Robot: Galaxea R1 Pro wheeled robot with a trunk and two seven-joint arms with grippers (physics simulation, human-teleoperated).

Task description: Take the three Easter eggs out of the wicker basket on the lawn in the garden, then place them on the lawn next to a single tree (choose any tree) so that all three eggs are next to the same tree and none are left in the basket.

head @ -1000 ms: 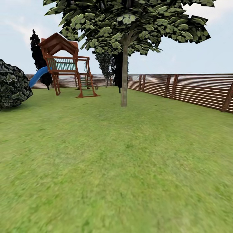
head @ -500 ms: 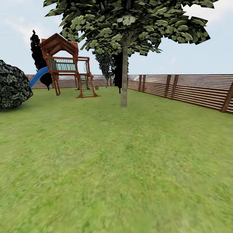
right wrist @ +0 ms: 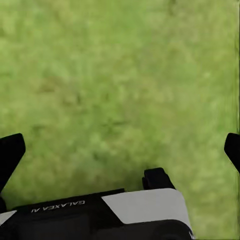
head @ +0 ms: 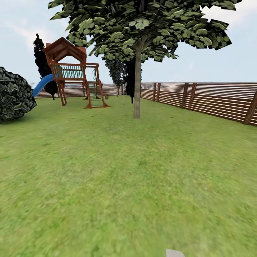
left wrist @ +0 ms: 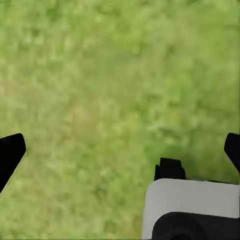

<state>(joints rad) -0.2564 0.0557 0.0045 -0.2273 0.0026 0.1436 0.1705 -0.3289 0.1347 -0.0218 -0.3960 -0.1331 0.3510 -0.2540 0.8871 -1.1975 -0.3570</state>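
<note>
The lawn (head: 117, 171) stretches ahead of me to the brown slatted fence (head: 214, 100) of the garden. Far back by the fence stands a tree (head: 116, 69) with dark mottled foliage. A tiny brown thing (head: 106, 96) sits on the grass near the playset, too small to identify. The eggs are out of view. Over bare grass, my left gripper (left wrist: 120, 150) is open, with black fingertips (left wrist: 10, 152) at the picture's edges. My right gripper (right wrist: 120, 150) is open as well, nothing between its fingertips (right wrist: 10, 150).
A tree with lighter green leaves and a forked top (head: 137, 89) stands mid-lawn. A wooden playset (head: 76, 75) with a blue slide rises at the back left. A dark bush (head: 14, 94) sits at the left. A grey robot part (head: 175, 253) pokes in at the bottom edge.
The head view has shifted very slightly, and a small grey part of the robot has come into view at its bottom edge. Nothing on the lawn has moved.
</note>
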